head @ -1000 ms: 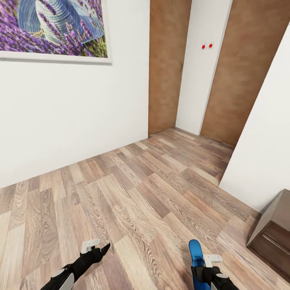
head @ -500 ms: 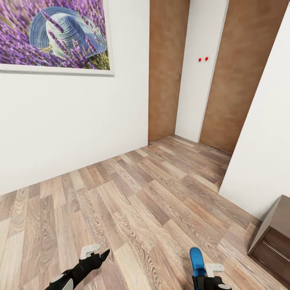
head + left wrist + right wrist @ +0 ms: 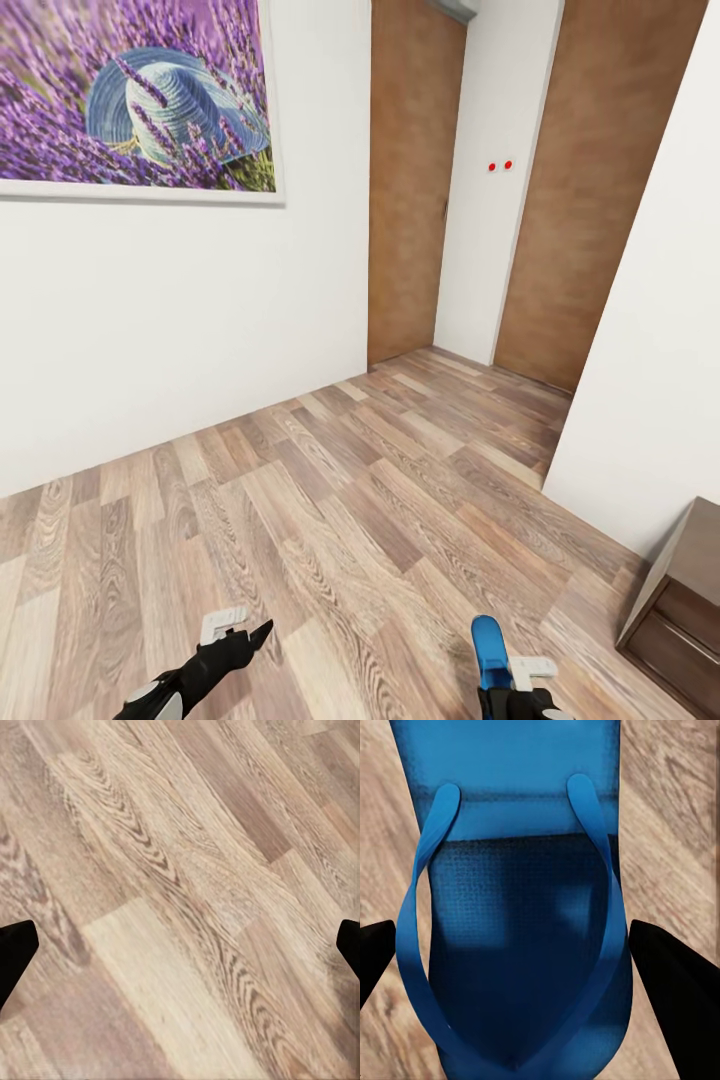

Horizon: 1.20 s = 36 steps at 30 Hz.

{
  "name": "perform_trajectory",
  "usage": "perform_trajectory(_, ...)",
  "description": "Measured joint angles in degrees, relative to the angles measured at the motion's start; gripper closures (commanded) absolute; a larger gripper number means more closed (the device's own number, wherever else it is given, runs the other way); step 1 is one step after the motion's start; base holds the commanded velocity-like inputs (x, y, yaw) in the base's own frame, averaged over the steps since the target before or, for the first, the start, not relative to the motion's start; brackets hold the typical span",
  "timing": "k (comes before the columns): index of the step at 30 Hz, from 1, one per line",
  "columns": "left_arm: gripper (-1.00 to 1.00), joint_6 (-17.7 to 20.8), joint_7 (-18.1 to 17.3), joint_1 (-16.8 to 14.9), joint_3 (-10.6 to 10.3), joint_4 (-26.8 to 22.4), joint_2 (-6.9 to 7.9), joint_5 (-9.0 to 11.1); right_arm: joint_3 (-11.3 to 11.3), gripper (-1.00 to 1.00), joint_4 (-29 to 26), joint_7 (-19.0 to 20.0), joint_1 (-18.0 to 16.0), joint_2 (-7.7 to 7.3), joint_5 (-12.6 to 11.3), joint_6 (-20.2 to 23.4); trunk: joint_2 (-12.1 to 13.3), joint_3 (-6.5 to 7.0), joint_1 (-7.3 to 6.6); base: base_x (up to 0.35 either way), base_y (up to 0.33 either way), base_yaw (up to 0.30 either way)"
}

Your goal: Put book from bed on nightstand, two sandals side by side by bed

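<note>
I see blue sandal [image 3: 488,640] clenched in right tool [image 3: 500,690], sole jutting forward above plank floor [image 3: 350,500]. Left tool [image 3: 240,635] released, empty. Nightstand [image 3: 680,610] far right.

The floor [image 3: 330,500] is made of wood planks in light and darker brown, with wavy grain lines. A big white wall [image 3: 180,320] stands on the left. On it hangs a picture [image 3: 135,95] of purple flowers and a blue hat, in a white frame. Farther back are two tall brown panels [image 3: 410,180], maybe doors. Between them is a thin white wall with two little red dots [image 3: 499,165]. Another white wall is on the right.
</note>
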Motion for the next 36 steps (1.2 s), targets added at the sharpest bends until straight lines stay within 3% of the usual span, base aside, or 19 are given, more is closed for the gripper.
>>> perform_trajectory(10,-1.0,0.0,0.0,0.0,0.03,0.0,0.0,0.0,0.04,1.0,0.0,0.0,0.0,-0.01,0.0,0.0,4.01,1.8,-2.2,0.0,0.0,0.0)
perform_trajectory(29,-1.0,-0.52,0.01,0.01,0.0,1.37,0.0,0.03,0.0,1.0,1.04,-0.05,0.02,0.06,-0.02,0.0,4.03,1.8,-2.2,0.0,0.0,0.0)
perform_trajectory(36,-1.0,-1.04,0.01,-0.01,-0.03,1.51,-0.05,-0.04,-0.01,1.0,2.58,0.0,0.02,0.06,-0.06,0.0,4.03,1.8,-2.2,0.0,0.0,-0.178)
